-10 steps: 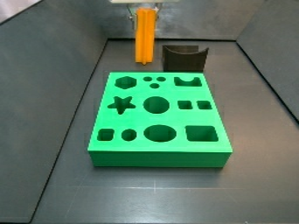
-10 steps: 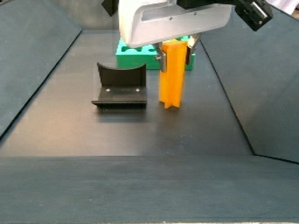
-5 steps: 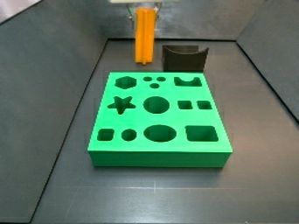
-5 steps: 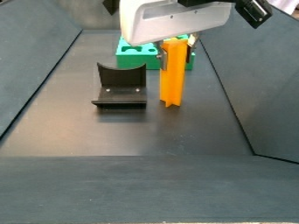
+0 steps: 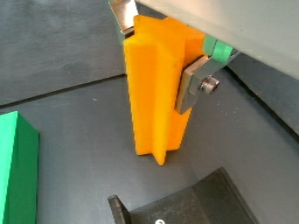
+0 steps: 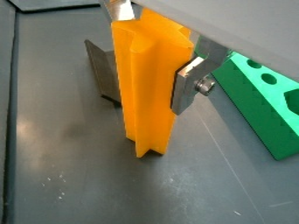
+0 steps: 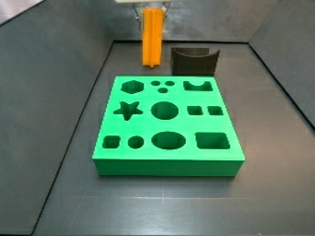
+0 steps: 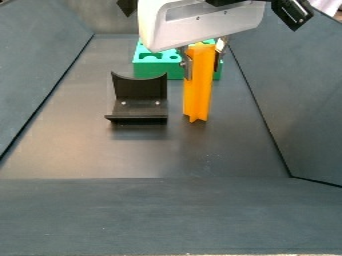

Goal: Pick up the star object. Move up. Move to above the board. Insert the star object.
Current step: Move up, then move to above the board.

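Observation:
The star object (image 7: 150,37), a tall orange ridged peg, hangs upright at the far end of the floor, behind the board (image 7: 167,167). The gripper (image 7: 150,9) is shut on its upper part. In both wrist views the silver fingers (image 5: 194,80) (image 6: 188,80) press against opposite sides of the star object (image 5: 149,96) (image 6: 138,87), whose lower tip sits just above or on the dark floor; I cannot tell which. The green board's star-shaped hole (image 7: 127,112) lies on its left side. In a side view the gripper (image 8: 201,46) stands in front of the board (image 8: 158,62).
The dark fixture (image 7: 193,61) stands beside the peg, behind the board's far right corner, and shows as an L-shaped bracket (image 8: 136,98) on its base plate. Sloping grey walls (image 7: 74,101) bound the floor on both sides.
The star object and the gripper have not risen; the peg's lower tip sits at the same height in both side views. The board and fixture have not moved.

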